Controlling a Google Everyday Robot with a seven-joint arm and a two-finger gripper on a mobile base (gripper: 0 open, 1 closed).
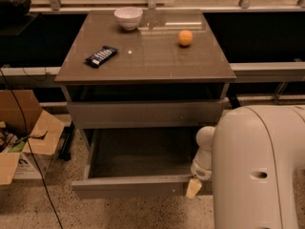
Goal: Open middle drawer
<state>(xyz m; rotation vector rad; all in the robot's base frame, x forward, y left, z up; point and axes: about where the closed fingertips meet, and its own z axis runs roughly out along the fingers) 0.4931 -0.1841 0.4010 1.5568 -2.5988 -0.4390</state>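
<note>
The grey cabinet (145,61) has a dark gap under its top, a shut drawer front (143,113) below that, and under it a drawer (138,166) pulled well out towards me, its inside empty. I cannot tell whether a further drawer lies beneath it. My gripper (194,186) is at the right end of the pulled-out drawer's front panel (128,187), touching or just beside it. The white arm (257,171) fills the lower right and hides the cabinet's right side there.
On the cabinet top are a white bowl (128,18), an orange (185,37) and a dark snack bar (101,56). Open cardboard boxes (24,132) and a black cable (28,151) lie on the speckled floor at the left. A railing runs behind the cabinet.
</note>
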